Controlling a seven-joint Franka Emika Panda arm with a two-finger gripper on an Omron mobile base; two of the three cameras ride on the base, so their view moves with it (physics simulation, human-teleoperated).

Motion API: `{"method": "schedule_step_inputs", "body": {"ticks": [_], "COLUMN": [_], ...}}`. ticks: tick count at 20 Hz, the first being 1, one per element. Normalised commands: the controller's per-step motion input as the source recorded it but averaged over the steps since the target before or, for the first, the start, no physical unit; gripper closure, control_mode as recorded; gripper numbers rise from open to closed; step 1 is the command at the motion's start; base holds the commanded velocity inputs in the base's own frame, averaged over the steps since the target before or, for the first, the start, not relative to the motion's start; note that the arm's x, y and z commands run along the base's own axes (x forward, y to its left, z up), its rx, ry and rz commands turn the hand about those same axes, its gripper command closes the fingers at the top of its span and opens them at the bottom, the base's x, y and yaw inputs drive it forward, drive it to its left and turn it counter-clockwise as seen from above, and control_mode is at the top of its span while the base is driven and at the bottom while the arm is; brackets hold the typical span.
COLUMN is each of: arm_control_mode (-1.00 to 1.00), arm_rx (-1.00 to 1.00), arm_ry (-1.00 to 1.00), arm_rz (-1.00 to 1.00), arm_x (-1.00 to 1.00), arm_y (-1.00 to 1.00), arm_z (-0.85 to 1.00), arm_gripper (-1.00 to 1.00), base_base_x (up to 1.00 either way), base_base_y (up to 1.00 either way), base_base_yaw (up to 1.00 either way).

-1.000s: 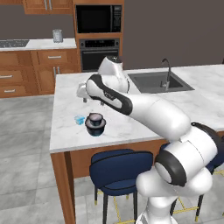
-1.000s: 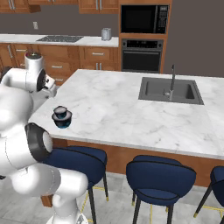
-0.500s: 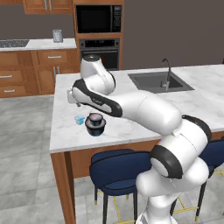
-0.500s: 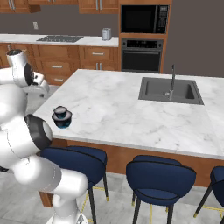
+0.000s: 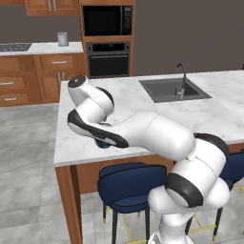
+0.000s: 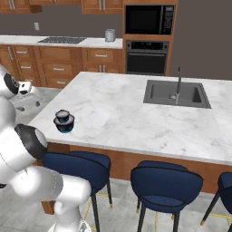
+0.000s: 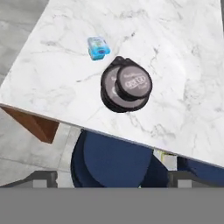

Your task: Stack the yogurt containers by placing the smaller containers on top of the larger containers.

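Observation:
A small dark tub (image 7: pixel 133 82) sits on top of the wide dark tub (image 7: pixel 114 97), a little off centre, near the corner of the marble island (image 7: pixel 183 52). The tiny light-blue box (image 7: pixel 99 47) stands alone on the marble just beside that stack. My gripper (image 7: pixel 113 179) hangs well above and to the side of them, past the island's edge. Its fingertips (image 7: pixel 41 178) stand wide apart and hold nothing, so it is open. From the right base view the dark stack (image 6: pixel 63 121) shows by the island's front left corner, with my hand left of it.
A blue stool (image 7: pixel 118 162) stands under the island's edge, directly below my hand. More stools (image 6: pixel 165 181) line the island's front. A sink with a tap (image 6: pixel 176 93) is set in at the far right. Cabinets and an oven (image 6: pixel 145 56) line the back wall.
My arm has swung left and carried the hand from over the island to beyond its left edge. Stack and box have not moved. The gripper stays open.

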Motion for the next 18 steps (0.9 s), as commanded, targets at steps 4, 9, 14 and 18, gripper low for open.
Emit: {"method": "schedule_step_inputs", "body": {"ticks": [4, 9, 14, 18], "arm_control_mode": [-1.00, -1.00, -1.00, -1.00], "arm_rx": [-0.31, -0.19, -0.16, -0.10], "arm_ry": [-0.05, 0.00, -0.01, 0.00], "arm_rz": [0.13, 0.03, 0.03, 0.01], "arm_x": [-0.16, 0.30, 0.41, 0.30], "arm_y": [0.10, 0.17, 0.23, 0.12], "arm_z": [-0.28, 0.00, 0.00, 0.00], "arm_gripper": [-1.00, -1.00, -1.00, -1.00], "base_base_x": [0.00, 0.00, 0.00, 0.00], "base_base_y": [0.00, 0.00, 0.00, 0.00], "base_base_yaw": [0.00, 0.00, 0.00, 0.00]}}
